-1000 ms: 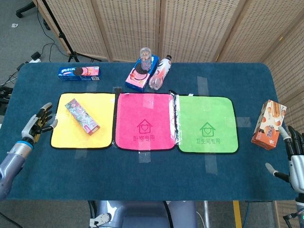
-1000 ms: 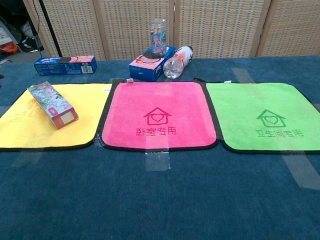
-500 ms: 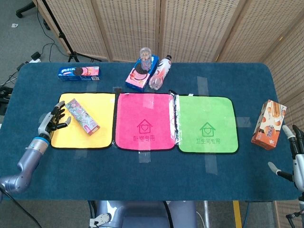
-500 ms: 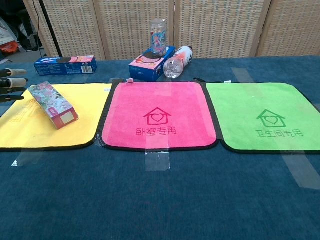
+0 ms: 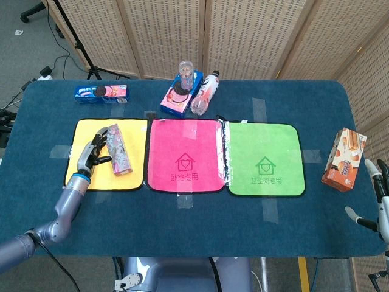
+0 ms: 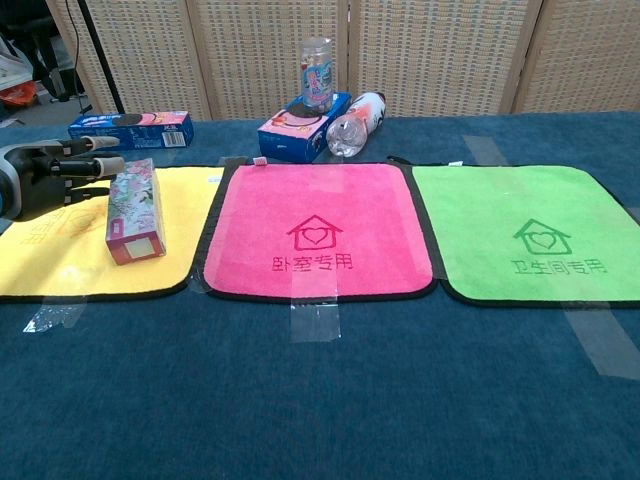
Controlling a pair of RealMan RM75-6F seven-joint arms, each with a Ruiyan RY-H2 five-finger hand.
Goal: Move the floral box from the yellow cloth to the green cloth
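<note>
The floral box (image 5: 120, 151) (image 6: 135, 209) lies flat on the yellow cloth (image 5: 82, 131) (image 6: 60, 262), its long side running from back to front. My left hand (image 5: 94, 152) (image 6: 48, 176) is over the cloth's left part, fingers spread and stretched against the box's left side; no grip on it shows. The green cloth (image 5: 264, 158) (image 6: 530, 235) lies bare at the right end of the row. My right hand (image 5: 382, 204) hangs at the table's right edge with its fingers apart, holding nothing; the chest view does not show it.
A pink cloth (image 5: 185, 155) (image 6: 315, 230) lies between the yellow and green ones. At the back are a blue cookie box (image 5: 101, 92) (image 6: 130, 130), a blue box with a jar on it (image 5: 179, 97) (image 6: 300, 125) and a lying bottle (image 5: 205, 94) (image 6: 355, 122). An orange snack box (image 5: 344, 159) stands far right.
My left hand has moved right from the table's left edge onto the yellow cloth and reached the floral box. The box has turned from diagonal to nearly straight. My right hand has stayed at about the same height.
</note>
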